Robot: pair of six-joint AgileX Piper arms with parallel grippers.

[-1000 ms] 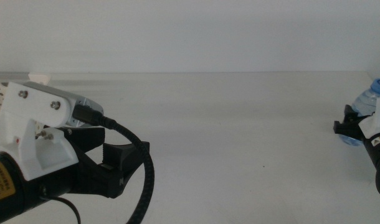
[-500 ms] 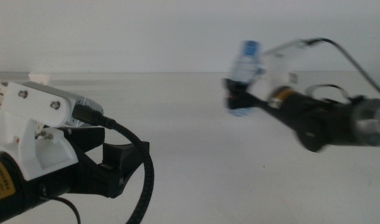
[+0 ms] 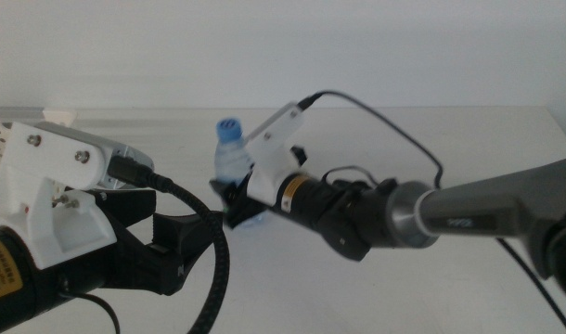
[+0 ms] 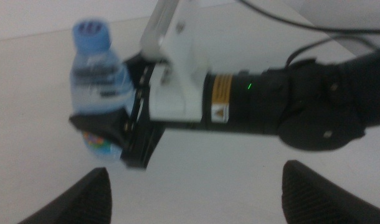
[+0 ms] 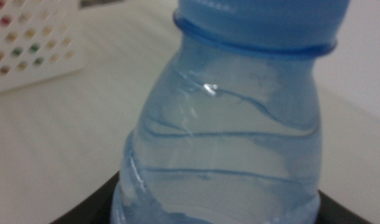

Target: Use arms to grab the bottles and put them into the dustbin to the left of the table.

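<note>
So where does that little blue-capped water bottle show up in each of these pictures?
Middle view: water bottle left of centre, held upright by the right end effector.
Left wrist view: upper left, gripped low on its body.
Right wrist view: fills the picture.
Shared landmark: its blue cap, visible in all three.

Water bottle [image 3: 231, 160]: clear pale blue, ribbed, blue cap, multicoloured label low down. Basket [image 5: 29, 38]: white, dotted with holes. Table [image 3: 376, 139]: plain white. Arms: white housings, black jaws, black cables, yellow stickers [image 4: 220, 105].
</note>
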